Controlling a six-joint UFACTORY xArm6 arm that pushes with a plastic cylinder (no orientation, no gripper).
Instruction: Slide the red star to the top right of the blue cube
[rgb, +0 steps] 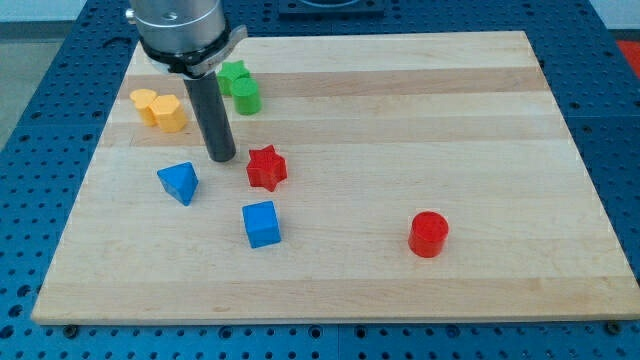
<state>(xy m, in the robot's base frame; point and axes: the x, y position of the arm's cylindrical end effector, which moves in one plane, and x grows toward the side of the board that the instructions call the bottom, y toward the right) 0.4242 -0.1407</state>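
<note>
The red star (266, 167) lies left of the board's middle. The blue cube (261, 224) sits just below it, slightly toward the view's left, with a small gap between them. My tip (222, 157) rests on the board just to the left of the red star, a short gap apart, and above and to the right of the blue triangular block (179, 182). The rod rises from the tip toward the view's top.
A green block (240, 87) sits near the top left, partly behind the rod. A yellow block (159, 108) lies at the left. A red cylinder (428, 234) stands at the lower right. The wooden board (420, 100) lies on a blue perforated table.
</note>
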